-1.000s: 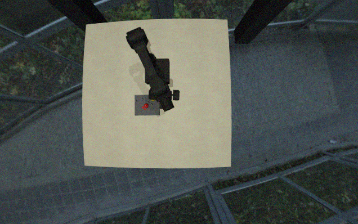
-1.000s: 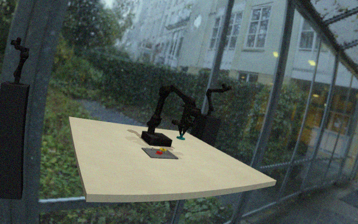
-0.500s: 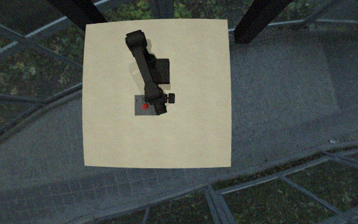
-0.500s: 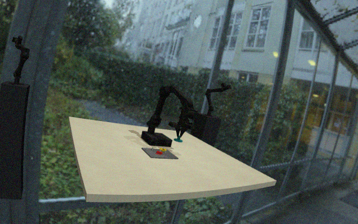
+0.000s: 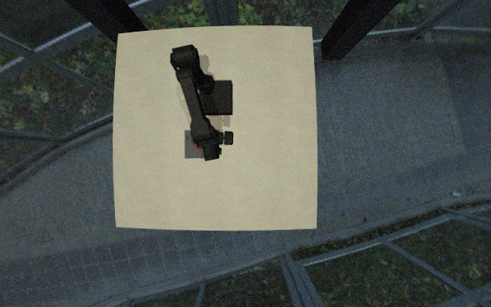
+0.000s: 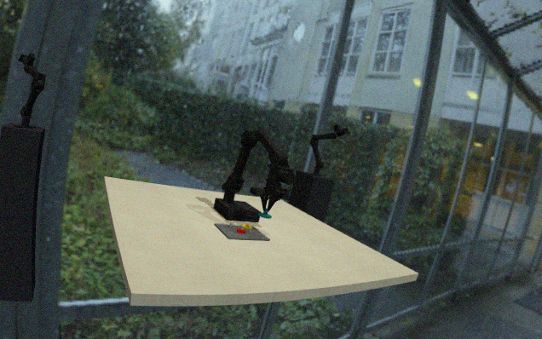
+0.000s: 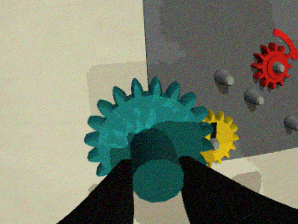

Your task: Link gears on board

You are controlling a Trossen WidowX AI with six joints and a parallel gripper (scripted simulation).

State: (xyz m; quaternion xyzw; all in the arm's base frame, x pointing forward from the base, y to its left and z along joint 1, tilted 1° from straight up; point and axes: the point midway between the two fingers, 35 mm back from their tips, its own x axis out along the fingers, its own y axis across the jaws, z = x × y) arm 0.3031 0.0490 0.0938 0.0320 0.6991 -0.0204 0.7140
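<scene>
The teal gear [image 6: 265, 215] [image 7: 150, 110] is held in the gripper [image 6: 265, 209] [image 7: 154, 167], whose fingers are closed on the teal handle [image 7: 158, 181] of it. In the wrist view this gear is in the middle of the frame, and its right teeth cover a part of the yellow gear [image 6: 246, 226] [image 7: 227, 137]. In the exterior view it is up in the air, near the black base [image 5: 230, 112] [image 6: 251, 218] of the arm [image 5: 194, 104] [image 6: 245, 158]. The grey board [image 5: 191, 152] [image 6: 232, 232] [image 7: 190, 30] lies flat on the table [image 5: 251, 185] [image 6: 192, 264] [image 7: 50, 40], partly under the arm in the top view. At upper right of the wrist view are the red gear [image 7: 265, 75] [image 6: 241, 231] and the curved red arrow [image 7: 285, 40]; three bare pegs [image 7: 225, 77] stand near. The table has a pale, light wood colour and straight edges, and soft shadows fall on it. Around it the place is dim. In the exterior view, dark stands [image 6: 19, 213] [image 6: 313, 192] with small arms are at left and behind the table, slanted metal posts [image 6: 419, 123] cross the right side, and a hedge [image 6: 204, 111] and a pale building [image 6: 366, 47] fill the back.
</scene>
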